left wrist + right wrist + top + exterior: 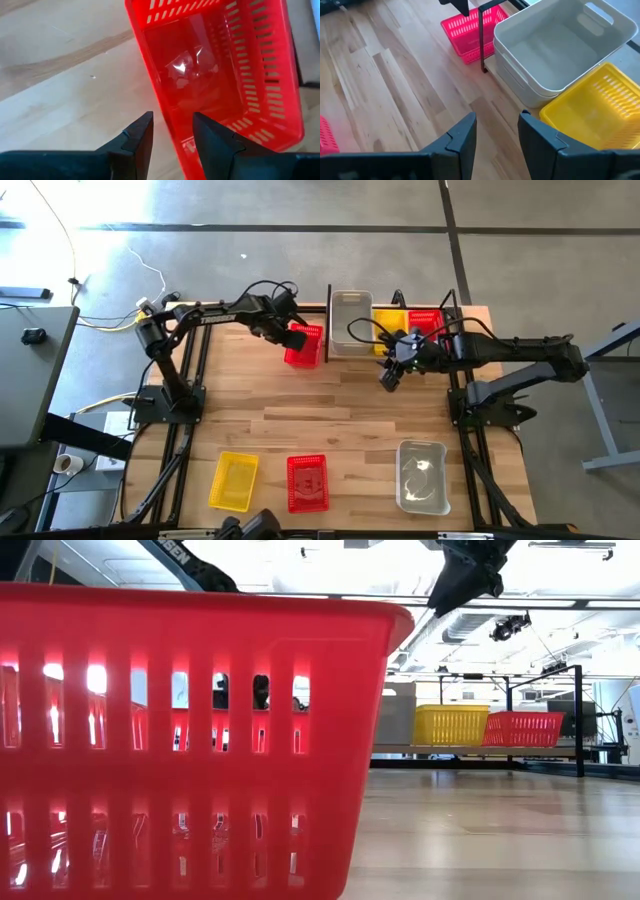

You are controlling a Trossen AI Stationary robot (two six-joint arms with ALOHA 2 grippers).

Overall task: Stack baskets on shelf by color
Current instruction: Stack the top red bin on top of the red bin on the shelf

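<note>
Overhead, my left gripper (pixel 285 330) sat at the far edge of the wooden table (pixel 350 415), at the near-left rim of a red basket (pixel 303 345) lying just left of the shelf (pixel 400 330). That basket's long axis ran roughly alongside the shelf end, slightly slanted. My left arm was plainly the nearer one to it. My right gripper (pixel 392 370) hung in front of the shelf, where a clear basket (pixel 350 323), a yellow basket (pixel 388 320) and another red one (pixel 425 320) already stood in a row. Three more baskets, yellow (pixel 233 481), red (pixel 308 482) and clear (pixel 422 476), waited along the near edge, well apart from both arms.

Low view: mostly filled by the near red basket (pixel 190 740); the shelf's yellow and red baskets showed far behind, with room beyond.

Left wrist: my fingers (pixel 142 137) stood parted, one either side of the basket's rim, not yet closed on it as far as I could judge.

Right wrist: fingers (pixel 465 132) parted and empty above bare wood, near the stacked clear baskets (pixel 555 55) and the yellow basket (pixel 592 117).
</note>
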